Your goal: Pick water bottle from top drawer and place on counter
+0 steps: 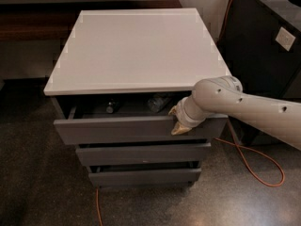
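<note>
Plastic is glinting clear in the shadowed gap under the counter. This is likely the water bottle point(158, 101), lying in the top drawer point(117, 130) toward its right half, though its label is too dim to read. It is looking light, thin-walled and slick, prone to rolling and denting, so a gentle hold across the middle of its body is seeming best. Left of it, well apart, a pale cap point(111, 108) is peeking out — probably another bottle's. The drawer is standing only partly open beneath the white counter point(136, 51). The gripper point(181, 125) is sitting against the right end of the drawer front, near the bottle; whether it is apart or closed cannot be told. The two lower drawers point(141, 153) are showing nothing of their insides.
</note>
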{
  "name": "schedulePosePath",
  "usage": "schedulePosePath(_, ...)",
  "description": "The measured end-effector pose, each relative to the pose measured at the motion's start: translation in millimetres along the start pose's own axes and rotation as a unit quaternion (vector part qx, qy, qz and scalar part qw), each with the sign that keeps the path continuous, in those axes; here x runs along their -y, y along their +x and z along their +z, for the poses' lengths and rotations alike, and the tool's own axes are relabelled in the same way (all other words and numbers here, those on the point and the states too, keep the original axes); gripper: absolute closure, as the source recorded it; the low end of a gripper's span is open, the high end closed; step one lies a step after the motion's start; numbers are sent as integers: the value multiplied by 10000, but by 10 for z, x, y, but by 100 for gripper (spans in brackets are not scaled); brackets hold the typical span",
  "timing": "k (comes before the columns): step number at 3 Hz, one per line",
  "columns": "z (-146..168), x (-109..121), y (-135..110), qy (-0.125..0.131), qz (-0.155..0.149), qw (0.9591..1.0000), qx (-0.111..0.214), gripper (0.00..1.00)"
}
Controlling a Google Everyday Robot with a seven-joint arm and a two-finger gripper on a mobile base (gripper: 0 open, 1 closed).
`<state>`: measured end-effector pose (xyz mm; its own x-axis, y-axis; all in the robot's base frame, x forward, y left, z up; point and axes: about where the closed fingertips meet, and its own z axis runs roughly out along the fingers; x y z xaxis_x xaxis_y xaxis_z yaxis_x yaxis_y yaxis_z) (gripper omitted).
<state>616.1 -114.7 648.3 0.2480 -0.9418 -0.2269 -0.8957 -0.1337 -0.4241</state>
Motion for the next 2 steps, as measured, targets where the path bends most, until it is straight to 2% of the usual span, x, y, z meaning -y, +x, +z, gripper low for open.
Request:
schedulePosePath(1,-117,-182,-105,-8,7,9999,148,100)
schedulePosePath(2,-182,-433,-213,-112,45,9995,303,100)
